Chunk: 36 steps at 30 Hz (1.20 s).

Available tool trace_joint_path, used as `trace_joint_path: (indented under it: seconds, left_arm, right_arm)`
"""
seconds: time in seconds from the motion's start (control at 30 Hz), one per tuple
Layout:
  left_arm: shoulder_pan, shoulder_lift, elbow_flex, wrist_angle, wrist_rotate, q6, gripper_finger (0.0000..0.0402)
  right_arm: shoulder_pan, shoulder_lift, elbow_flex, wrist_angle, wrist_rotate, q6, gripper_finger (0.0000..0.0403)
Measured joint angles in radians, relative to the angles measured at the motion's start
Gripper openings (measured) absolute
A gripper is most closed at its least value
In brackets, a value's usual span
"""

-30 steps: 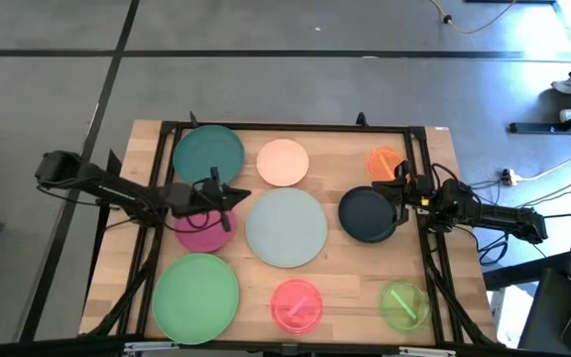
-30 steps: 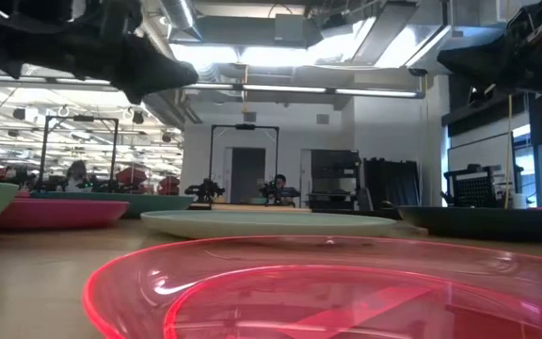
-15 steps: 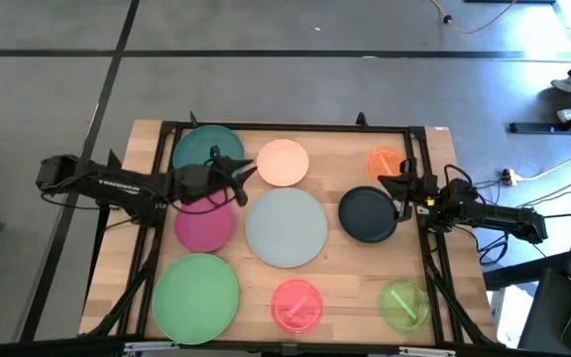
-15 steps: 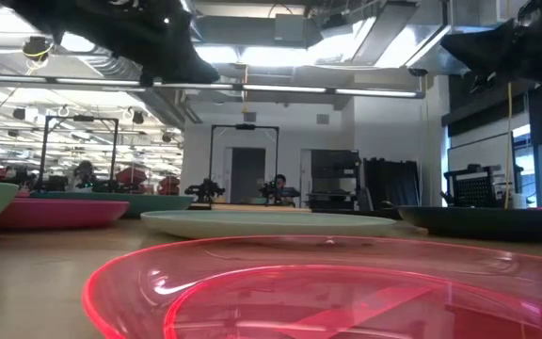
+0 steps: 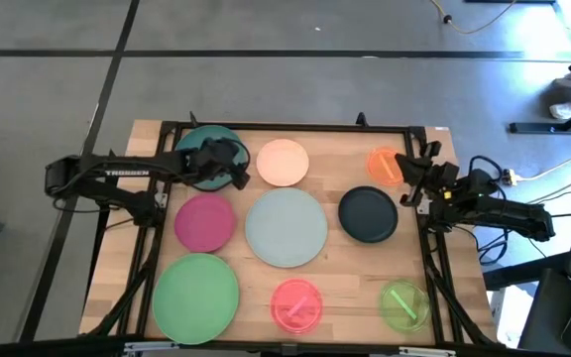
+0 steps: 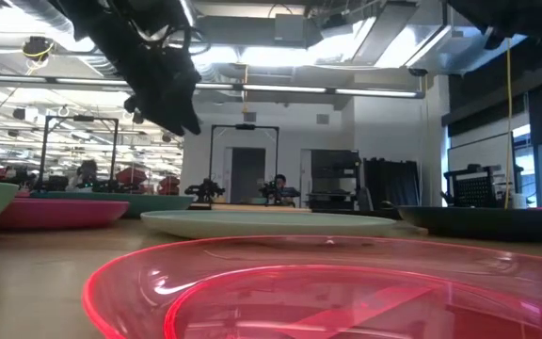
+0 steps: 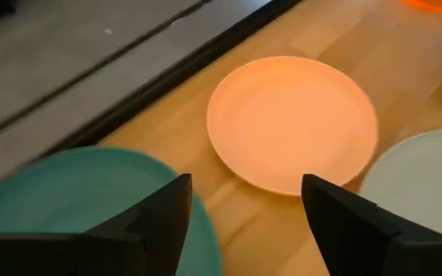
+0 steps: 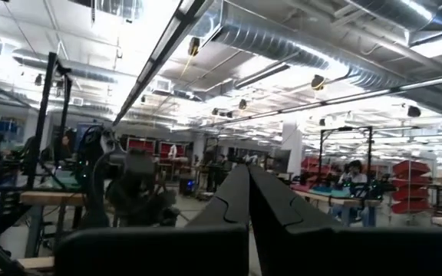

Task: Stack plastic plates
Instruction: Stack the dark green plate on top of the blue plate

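Nine plastic plates lie flat on the wooden table [image 5: 157, 238], none on another: teal [image 5: 198, 149], peach [image 5: 283, 162], orange [image 5: 383, 164], navy [image 5: 368, 214], pale blue-grey [image 5: 285, 227], magenta [image 5: 204, 220], light green [image 5: 196, 293], pink [image 5: 296, 303], lime [image 5: 402, 302]. My left gripper [image 5: 234, 169] hangs open above the teal plate's right rim [image 7: 90, 192], with the peach plate [image 7: 291, 123] beyond its fingers. My right gripper [image 5: 411, 171] is shut and raised beside the orange plate, pointing level into the room [image 8: 248, 199].
A black frame [image 5: 285, 127] runs along the table's far edge and down both sides. In the low view the pink plate [image 6: 346, 292] fills the foreground, and the left arm [image 6: 163, 85] hangs high above the table. Bare wood shows between the plates.
My left gripper has moved from above the magenta plate toward the table's far edge, over the teal plate, and has opened. My right gripper has risen and drawn away from the navy plate toward the far right, staying shut. No plate has visibly moved.
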Motion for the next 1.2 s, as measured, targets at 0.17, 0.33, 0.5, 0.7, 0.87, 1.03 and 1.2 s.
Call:
trace_joint_path:
  seconds: [0.17,0.33,0.5,0.7,0.87,1.03,1.2]
  left_arm:
    - [0.009,0.062,0.0,-0.005,-0.011,-0.056,0.0236]
    - [0.066,0.15,0.0,-0.057,0.086,-0.16,0.0236]
    - [0.088,0.232,-0.002,-0.112,0.126,-0.185,0.0235]
    - [0.081,0.294,-0.002,-0.112,0.103,-0.184,0.0235]
    - [0.082,0.324,-0.002,-0.112,0.08,-0.184,0.0235]
    - [0.075,0.361,-0.002,-0.114,0.08,-0.182,0.021]
    - [0.074,0.374,-0.002,-0.111,0.066,-0.152,0.0142]
  right_arm:
    - [0.0,0.0,0.001,-0.006,-0.017,0.001,0.0001]
    - [0.0,0.0,0.0,-0.01,-0.036,0.002,0.0001]
    - [0.0,0.0,0.0,-0.01,-0.035,0.002,0.0001]
    - [0.0,0.0,0.0,-0.012,-0.035,0.002,0.0001]
    - [0.0,0.0,0.0,-0.019,-0.035,0.002,0.0001]
    - [0.0,0.0,0.0,-0.031,-0.035,0.002,0.0001]
    - [0.0,0.0,0.0,-0.032,-0.035,0.002,0.0001]
